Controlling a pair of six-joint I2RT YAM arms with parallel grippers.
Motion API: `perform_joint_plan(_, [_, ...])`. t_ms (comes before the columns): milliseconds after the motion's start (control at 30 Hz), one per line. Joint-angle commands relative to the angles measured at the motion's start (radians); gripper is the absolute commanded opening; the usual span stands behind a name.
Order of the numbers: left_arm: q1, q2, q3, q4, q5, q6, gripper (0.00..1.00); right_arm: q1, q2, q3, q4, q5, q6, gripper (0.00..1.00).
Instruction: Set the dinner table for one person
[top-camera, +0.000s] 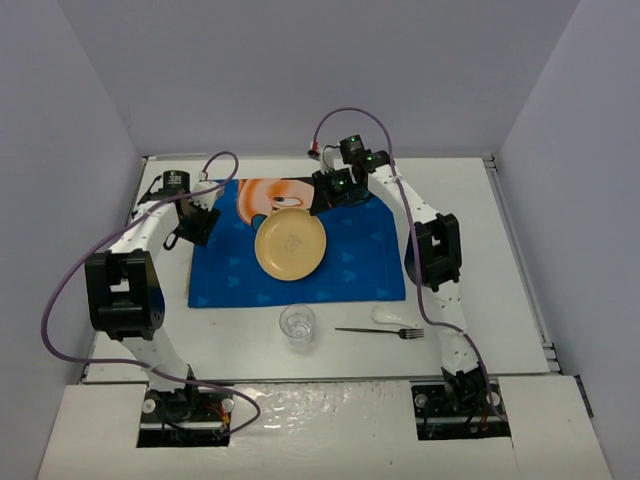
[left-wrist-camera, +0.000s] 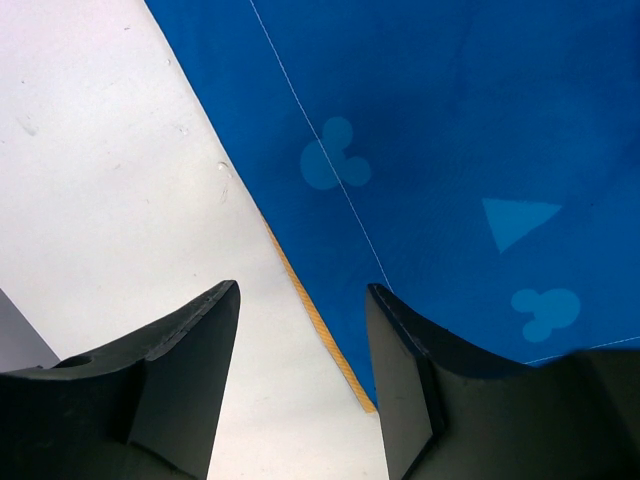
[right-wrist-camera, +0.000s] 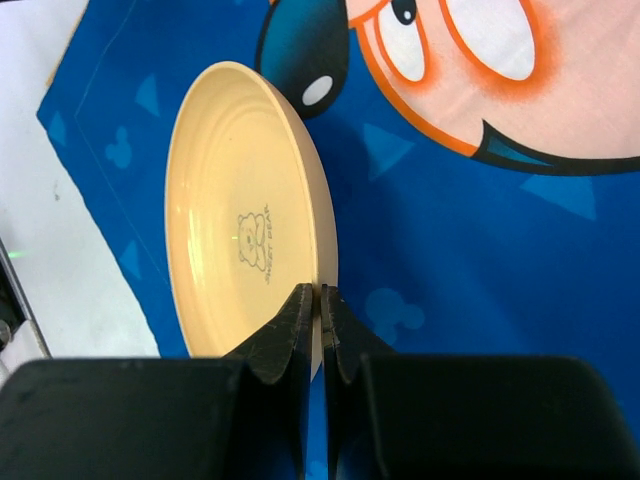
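Observation:
A pale yellow plate (top-camera: 290, 243) with a small bear print (right-wrist-camera: 252, 243) is over the middle of the blue cartoon-mouse placemat (top-camera: 230, 282) on the white dinner table (top-camera: 480, 250). My right gripper (top-camera: 326, 193) reaches in from the far side and is shut on the plate's rim, which runs between the fingertips in the right wrist view (right-wrist-camera: 321, 292). My left gripper (top-camera: 196, 224) hangs over the placemat's left edge. Its jaws (left-wrist-camera: 300, 290) stand open with nothing between them, only the mat's yellow-trimmed edge (left-wrist-camera: 312, 322) and bare table (left-wrist-camera: 120, 180) below.
A clear glass (top-camera: 298, 328) stands in front of the placemat near the table's front edge. To its right lie a dark fork (top-camera: 382, 331) and a white spoon (top-camera: 390, 316). Grey walls close in the table on three sides.

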Motion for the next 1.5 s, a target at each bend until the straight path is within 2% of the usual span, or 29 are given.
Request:
perform_joint_plan(0, [0.007,-0.077,0.038,0.009,-0.010,-0.009,0.50,-0.002,-0.006,0.072,0.029,-0.011,-0.027,0.00])
perform_joint_plan(633, [0.007,-0.043,0.058,0.000,-0.018,-0.004,0.50,-0.016,0.113,0.161,0.070,0.031,-0.017,0.00])
perform_joint_plan(1000, [0.007,-0.027,0.067,0.000,-0.022,-0.005,0.50,-0.024,0.189,0.186,0.101,0.209,-0.079,0.01])
perform_joint_plan(1033, [0.007,-0.025,0.070,-0.001,-0.023,-0.004,0.50,-0.025,0.190,0.186,0.101,0.216,-0.080,0.07])
perform_joint_plan(1133, [0.007,-0.024,0.079,-0.005,-0.024,0.000,0.50,-0.027,0.170,0.185,0.102,0.236,-0.090,0.48])
perform_joint_plan(1200, [0.005,-0.026,0.082,-0.009,-0.028,0.004,0.50,-0.024,0.145,0.188,0.103,0.266,-0.095,0.54])
perform_joint_plan(1267, [0.007,-0.030,0.088,-0.011,-0.029,0.009,0.50,-0.027,0.101,0.190,0.102,0.300,-0.097,0.78])
perform_joint_plan(1367, [0.005,-0.032,0.099,-0.013,-0.020,0.009,0.50,-0.028,0.012,0.167,0.104,0.326,-0.117,0.89])
perform_joint_plan(1467, [0.004,-0.027,0.112,-0.018,-0.007,0.001,0.50,-0.027,-0.071,0.126,0.101,0.347,-0.125,0.90])
